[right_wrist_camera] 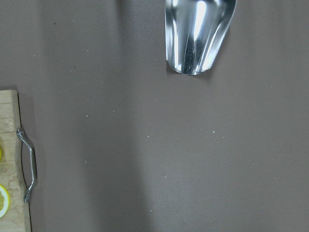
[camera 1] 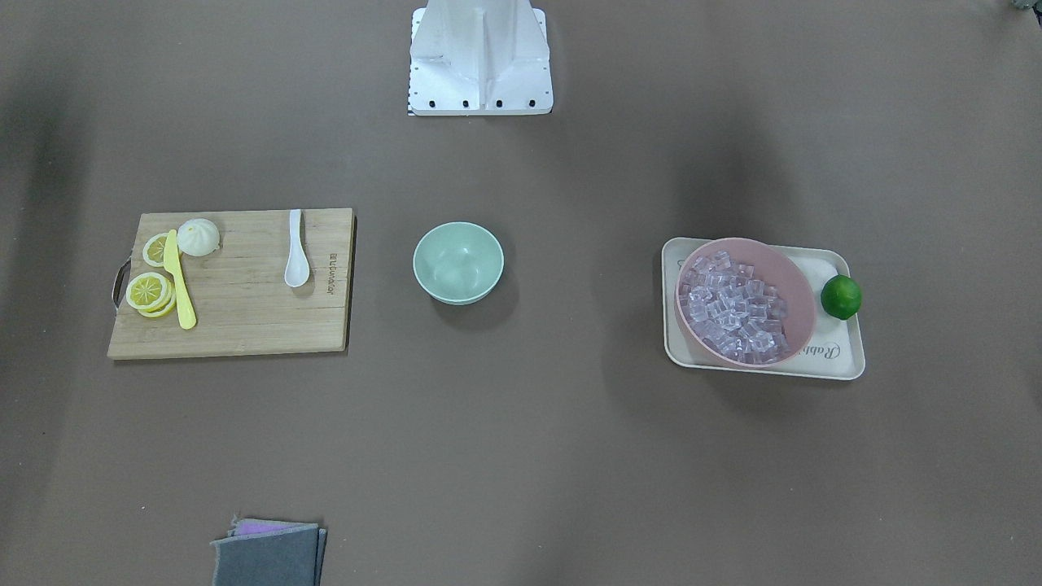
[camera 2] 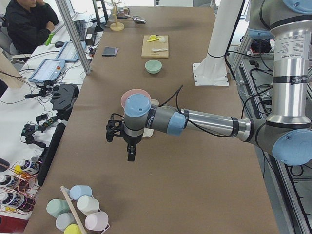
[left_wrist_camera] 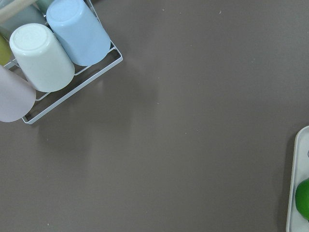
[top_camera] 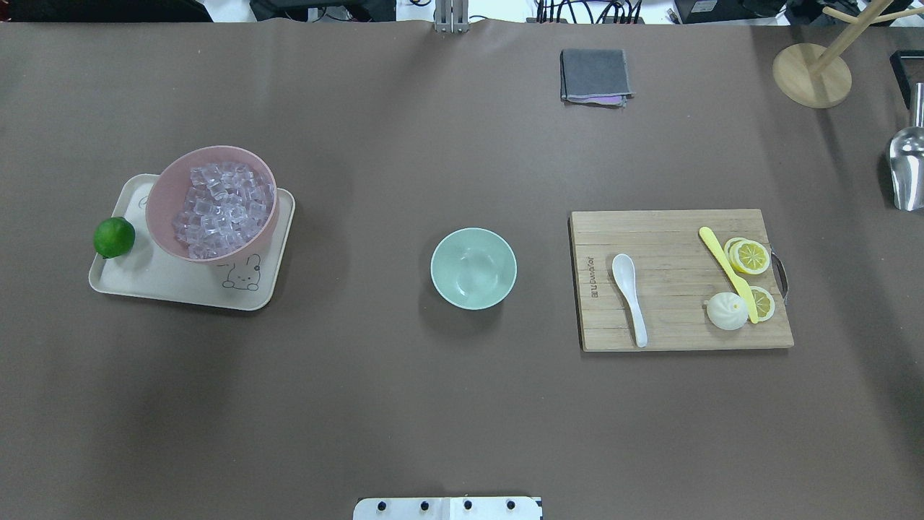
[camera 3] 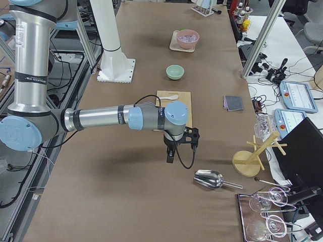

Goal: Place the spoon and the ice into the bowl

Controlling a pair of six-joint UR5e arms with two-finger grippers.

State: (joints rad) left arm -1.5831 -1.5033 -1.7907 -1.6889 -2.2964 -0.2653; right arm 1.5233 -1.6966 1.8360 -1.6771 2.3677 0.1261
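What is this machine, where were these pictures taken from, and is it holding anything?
A two-armed robot at a table. Two pictures look down on it, two look along it from the ends, two come from wrist cameras. An empty mint bowl stands mid-table. The spoon lies on a cutting board with a yellow knife. The ice fills a pink bowl on a tray with a lime. The left gripper and right gripper hang above the table; nothing shows in either.
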